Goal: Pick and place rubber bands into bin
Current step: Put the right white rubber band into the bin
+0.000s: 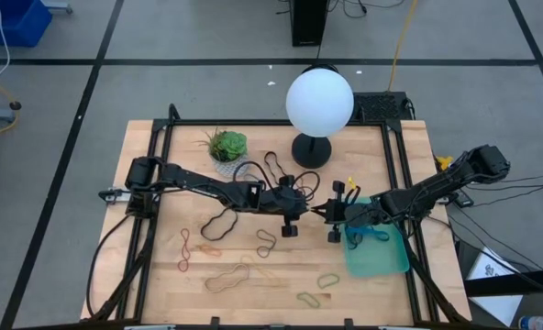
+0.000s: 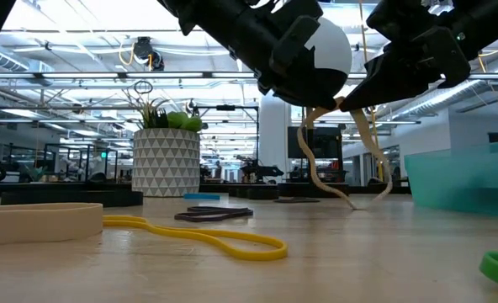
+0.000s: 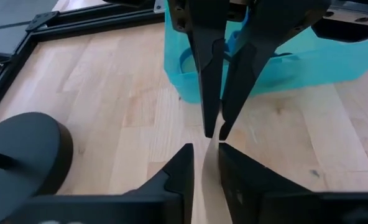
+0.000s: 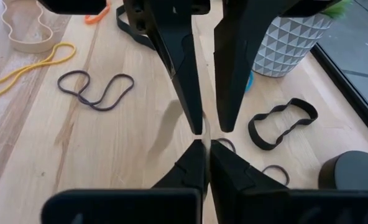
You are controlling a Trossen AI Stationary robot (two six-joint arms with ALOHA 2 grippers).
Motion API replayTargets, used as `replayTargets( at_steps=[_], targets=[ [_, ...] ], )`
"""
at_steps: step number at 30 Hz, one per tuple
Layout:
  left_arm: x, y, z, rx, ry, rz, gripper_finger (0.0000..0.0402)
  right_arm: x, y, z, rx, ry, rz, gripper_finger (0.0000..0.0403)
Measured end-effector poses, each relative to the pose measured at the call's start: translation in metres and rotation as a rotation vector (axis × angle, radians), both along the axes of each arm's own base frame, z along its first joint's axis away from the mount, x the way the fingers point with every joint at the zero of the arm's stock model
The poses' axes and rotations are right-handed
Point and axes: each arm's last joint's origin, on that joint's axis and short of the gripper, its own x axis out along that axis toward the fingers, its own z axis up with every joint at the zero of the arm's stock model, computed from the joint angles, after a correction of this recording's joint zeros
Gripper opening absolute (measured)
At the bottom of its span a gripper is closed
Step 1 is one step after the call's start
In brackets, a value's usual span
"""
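Note:
A wide tan rubber band hangs between my two grippers, which meet tip to tip above the table's middle, left of the teal bin. My left gripper comes from the table's left and my right gripper from the right. Only the right one is shut on the band. A dark band lies in the bin. Several other bands lie flat on the wood: black, orange, tan and yellow-green. My left gripper has the tan band's top part between its two slightly parted fingers, coming about level from the table's left. The band shows as a pale strip between the fingers. One strand hangs slack below, and its low end touches the table. My right gripper pinches the same band's top part between its two nearly closed fingers, coming about level from the table's right, tips facing the left gripper's. A second strand hangs slack below it, down to near the table.
A lamp with a white globe and a black base stands just behind the grippers. A white patterned plant pot stands at the far left of them. The near half of the table holds only flat bands.

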Motion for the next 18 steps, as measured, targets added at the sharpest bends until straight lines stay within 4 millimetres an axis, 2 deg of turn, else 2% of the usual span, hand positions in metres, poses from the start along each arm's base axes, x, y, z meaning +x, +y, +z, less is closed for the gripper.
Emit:
replayTargets(
  at_steps=[5, 10, 18],
  targets=[
    [-0.001, 0.0, -0.001, -0.034, 0.005, 0.025, 0.0111, 0.0, 0.0, 0.0, -0.002, 0.0, 0.0, 0.0001],
    [-0.002, 0.0, -0.003, 0.009, 0.039, -0.004, 0.0151, -0.003, -0.001, 0.002, -0.022, 0.01, 0.003, 0.0001],
    [-0.014, 0.002, -0.001, 0.018, 0.142, 0.0, 0.0183, -0.026, -0.008, 0.032, -0.002, -0.086, -0.009, 0.0001]
  ],
)
